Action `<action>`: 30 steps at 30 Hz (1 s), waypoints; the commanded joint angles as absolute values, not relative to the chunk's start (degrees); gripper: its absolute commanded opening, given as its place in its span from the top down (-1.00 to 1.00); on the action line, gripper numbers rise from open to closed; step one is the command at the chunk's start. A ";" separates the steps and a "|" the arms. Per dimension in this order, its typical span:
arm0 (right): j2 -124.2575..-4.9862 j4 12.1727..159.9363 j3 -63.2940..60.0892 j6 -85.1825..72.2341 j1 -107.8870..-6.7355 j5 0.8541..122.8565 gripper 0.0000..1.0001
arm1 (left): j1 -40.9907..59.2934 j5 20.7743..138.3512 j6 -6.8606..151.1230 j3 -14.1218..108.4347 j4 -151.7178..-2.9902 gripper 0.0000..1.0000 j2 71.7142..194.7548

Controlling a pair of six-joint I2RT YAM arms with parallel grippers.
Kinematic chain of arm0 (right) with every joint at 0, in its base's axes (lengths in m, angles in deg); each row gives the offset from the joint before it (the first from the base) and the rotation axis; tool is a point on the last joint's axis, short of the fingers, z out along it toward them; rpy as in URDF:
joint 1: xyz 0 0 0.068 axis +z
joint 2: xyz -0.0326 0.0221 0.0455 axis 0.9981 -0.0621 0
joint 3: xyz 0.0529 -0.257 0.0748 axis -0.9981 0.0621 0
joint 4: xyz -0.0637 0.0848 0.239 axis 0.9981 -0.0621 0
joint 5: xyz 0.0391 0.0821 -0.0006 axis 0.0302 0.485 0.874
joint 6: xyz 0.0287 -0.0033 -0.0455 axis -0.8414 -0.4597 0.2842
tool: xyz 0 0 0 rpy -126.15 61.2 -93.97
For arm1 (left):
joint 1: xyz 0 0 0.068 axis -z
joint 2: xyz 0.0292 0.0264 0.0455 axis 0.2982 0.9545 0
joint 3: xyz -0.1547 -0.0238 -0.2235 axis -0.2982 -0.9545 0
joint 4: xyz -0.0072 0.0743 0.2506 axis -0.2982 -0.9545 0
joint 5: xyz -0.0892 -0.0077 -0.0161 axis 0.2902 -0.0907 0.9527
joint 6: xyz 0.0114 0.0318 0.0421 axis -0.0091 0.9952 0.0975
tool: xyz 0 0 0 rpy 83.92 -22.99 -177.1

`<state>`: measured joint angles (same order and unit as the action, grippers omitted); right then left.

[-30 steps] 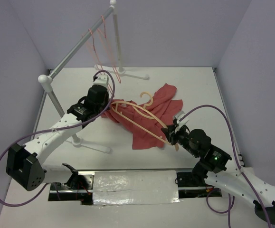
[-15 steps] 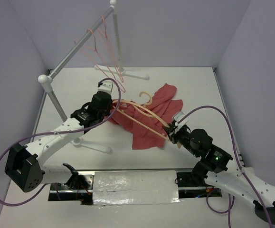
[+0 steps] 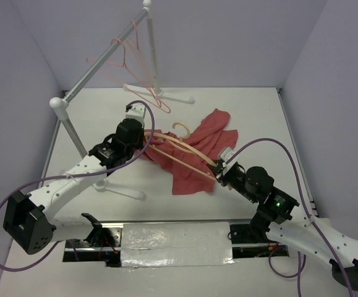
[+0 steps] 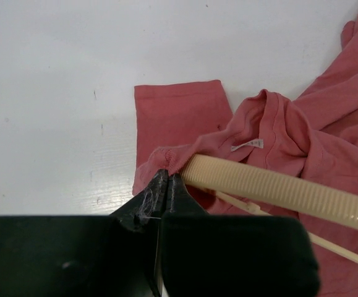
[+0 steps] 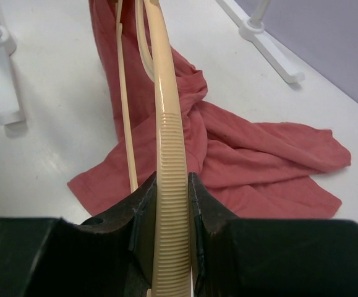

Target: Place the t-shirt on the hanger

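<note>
Midway through threading the hanger (image 5: 169,161) into the t-shirt (image 3: 194,174), by the look of it. Clamping the hanger's ribbed arm in the right jaws, closed only as far as the arm allows and snug against both sides of it, with the rest of the hanger reaching away toward the left arm. Pinching a fold of the t-shirt's shoulder in the left jaws, fully shut on cloth, right against the hanger's far tip and near the collar (image 4: 271,102) with its white neck label (image 4: 248,146). Raised at that pinched corner only; otherwise lying crumpled on the tabletop (image 3: 253,117) beneath and beyond the hanger, one sleeve (image 4: 179,111) spread flat just past the left jaws. Next, probably: drawing the pinched cloth further over the tip while pushing the hanger in lengthwise, aiming the tip through the neck opening rather than over the outside. Cannot tell whether the tip sits inside the collar or merely under a fold.
</note>
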<state>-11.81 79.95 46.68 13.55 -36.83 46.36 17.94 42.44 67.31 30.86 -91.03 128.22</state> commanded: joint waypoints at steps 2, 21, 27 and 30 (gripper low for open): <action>-10.96 82.70 46.44 12.65 -36.52 50.26 1.00 | 18.33 40.89 67.37 34.31 -89.30 1.00 126.47; -16.05 95.86 50.30 8.33 -36.52 49.55 1.00 | 24.92 42.73 68.94 36.95 -87.81 1.00 123.40; -20.46 95.97 50.04 10.36 -36.52 61.59 1.00 | 26.16 44.59 71.32 38.35 -87.10 1.00 122.25; -18.71 98.42 51.70 10.80 -36.52 62.39 1.00 | 26.24 46.51 72.02 40.89 -87.98 1.00 122.16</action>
